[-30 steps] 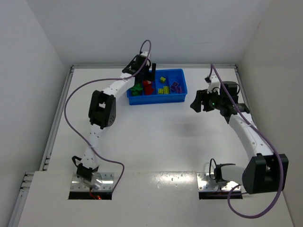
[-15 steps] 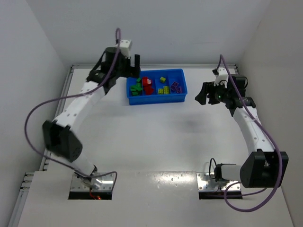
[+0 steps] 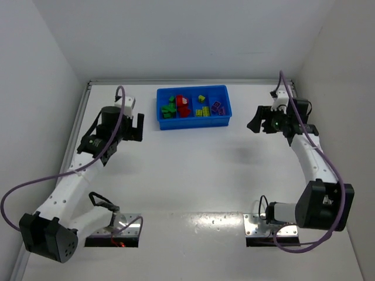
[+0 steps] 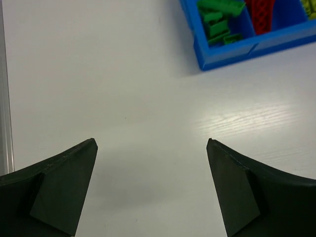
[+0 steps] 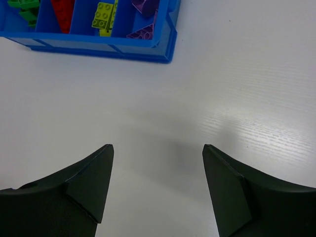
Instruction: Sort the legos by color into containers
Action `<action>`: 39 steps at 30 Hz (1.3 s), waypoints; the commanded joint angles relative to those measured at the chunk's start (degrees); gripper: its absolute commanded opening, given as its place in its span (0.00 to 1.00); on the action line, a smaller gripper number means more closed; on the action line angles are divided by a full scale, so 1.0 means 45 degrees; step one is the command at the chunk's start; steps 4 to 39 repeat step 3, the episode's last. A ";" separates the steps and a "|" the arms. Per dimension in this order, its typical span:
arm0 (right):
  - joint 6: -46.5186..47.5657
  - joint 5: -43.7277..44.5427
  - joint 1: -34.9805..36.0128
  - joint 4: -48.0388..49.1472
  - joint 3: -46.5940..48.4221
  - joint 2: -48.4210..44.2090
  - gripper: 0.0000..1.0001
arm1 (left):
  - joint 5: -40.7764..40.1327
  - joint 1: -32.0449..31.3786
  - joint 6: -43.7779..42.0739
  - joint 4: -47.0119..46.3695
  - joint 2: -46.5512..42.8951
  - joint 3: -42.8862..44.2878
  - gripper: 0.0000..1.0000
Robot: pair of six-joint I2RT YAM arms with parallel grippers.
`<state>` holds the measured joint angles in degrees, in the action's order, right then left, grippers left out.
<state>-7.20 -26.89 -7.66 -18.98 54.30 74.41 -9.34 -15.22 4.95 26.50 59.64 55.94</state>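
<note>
The left jaws stand wide apart with nothing between them, at the end of the left arm (image 3: 64,184), hanging over the white table (image 3: 193,170). Ahead of them and off to their right lies the bright blue shallow plastic tray (image 4: 232,49), well apart from the dark fingertips (image 4: 64,182). The tray corner nearest these jaws holds the small green plastic bricks (image 4: 217,19), and the red plastic bricks (image 4: 261,12) fill the compartment just beyond.

The right jaws, on the right arm (image 3: 313,164), are also parted and hold nothing; only bare table shows between their fingertips (image 5: 84,187). The same tray sits ahead of them and to their left, clear of them. The compartment nearest these jaws carries the purple plastic bricks (image 5: 143,29), and the one next to it holds the yellow plastic bricks (image 5: 104,15).

From above, the tray lies between the two pairs of jaws and farther from the arm bases than either. Its four compartments run side by side, each holding one colour. Every brick that shows lies inside the tray.
</note>
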 commanded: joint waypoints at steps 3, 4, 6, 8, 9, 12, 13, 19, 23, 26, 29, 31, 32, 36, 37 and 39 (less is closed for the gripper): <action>-0.0079 -0.0332 -0.0308 0.0586 -0.0232 -0.0325 0.73 | 0.0356 0.0647 -0.0552 -0.0108 -0.1143 -0.0926 1.00; -0.0079 -0.0332 -0.0308 0.0586 -0.0232 -0.0325 0.73 | 0.0356 0.0647 -0.0552 -0.0108 -0.1143 -0.0926 1.00; -0.0079 -0.0332 -0.0308 0.0586 -0.0232 -0.0325 0.73 | 0.0356 0.0647 -0.0552 -0.0108 -0.1143 -0.0926 1.00; -0.0079 -0.0332 -0.0308 0.0586 -0.0232 -0.0325 0.73 | 0.0356 0.0647 -0.0552 -0.0108 -0.1143 -0.0926 1.00; -0.0079 -0.0332 -0.0308 0.0586 -0.0232 -0.0325 0.73 | 0.0356 0.0647 -0.0552 -0.0108 -0.1143 -0.0926 1.00; -0.0079 -0.0332 -0.0308 0.0586 -0.0232 -0.0325 0.73 | 0.0356 0.0647 -0.0552 -0.0108 -0.1143 -0.0926 1.00; -0.0079 -0.0332 -0.0308 0.0586 -0.0232 -0.0325 0.73 | 0.0356 0.0647 -0.0552 -0.0108 -0.1143 -0.0926 1.00; -0.0079 -0.0332 -0.0308 0.0586 -0.0232 -0.0325 0.73 | 0.0356 0.0647 -0.0552 -0.0108 -0.1143 -0.0926 1.00; -0.0079 -0.0332 -0.0308 0.0586 -0.0232 -0.0325 0.73 | 0.0356 0.0647 -0.0552 -0.0108 -0.1143 -0.0926 1.00; -0.0079 -0.0332 -0.0308 0.0586 -0.0232 -0.0325 0.73 | 0.0356 0.0647 -0.0552 -0.0108 -0.1143 -0.0926 1.00; -0.0079 -0.0332 -0.0308 0.0586 -0.0232 -0.0325 0.73 | 0.0356 0.0647 -0.0552 -0.0108 -0.1143 -0.0926 1.00; -0.0079 -0.0332 -0.0308 0.0586 -0.0232 -0.0325 0.73 | 0.0356 0.0647 -0.0552 -0.0108 -0.1143 -0.0926 1.00; -0.0079 -0.0332 -0.0308 0.0586 -0.0232 -0.0325 0.73 | 0.0356 0.0647 -0.0552 -0.0108 -0.1143 -0.0926 1.00; -0.0079 -0.0332 -0.0308 0.0586 -0.0232 -0.0325 0.73 | 0.0356 0.0647 -0.0552 -0.0108 -0.1143 -0.0926 1.00; -0.0079 -0.0332 -0.0308 0.0586 -0.0232 -0.0325 0.73 | 0.0356 0.0647 -0.0552 -0.0108 -0.1143 -0.0926 1.00; -0.0079 -0.0332 -0.0308 0.0586 -0.0232 -0.0325 0.73 | 0.0356 0.0647 -0.0552 -0.0108 -0.1143 -0.0926 1.00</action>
